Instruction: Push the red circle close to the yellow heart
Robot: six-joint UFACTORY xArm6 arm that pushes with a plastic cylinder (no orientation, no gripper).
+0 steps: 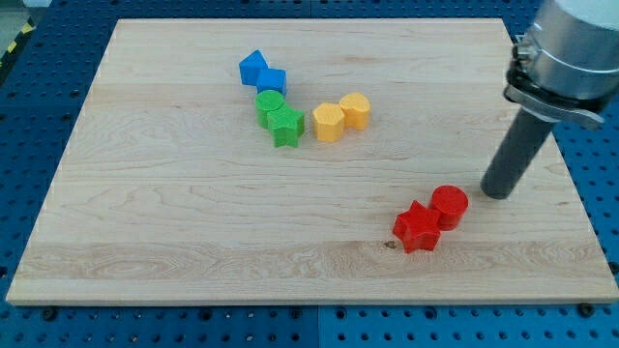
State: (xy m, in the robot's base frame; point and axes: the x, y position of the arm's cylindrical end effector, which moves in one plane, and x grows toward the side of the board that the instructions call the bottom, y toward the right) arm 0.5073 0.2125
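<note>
My tip [499, 192] has no pincer to report; it rests just beside the red circle [450, 206], at its 2 o'clock. The red star [418, 228] touches the circle at 8 o'clock. Pushing toward the yellow heart [355, 111], far off at 10 o'clock, risks dragging the star along.

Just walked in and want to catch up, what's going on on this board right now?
A robot arm is pushing blocks across a wooden board with a dark rod. My tip sits just to the view's right of the red circle, which touches a red star. The yellow heart lies up toward the view's left, so the circle is not yet near it.
</note>
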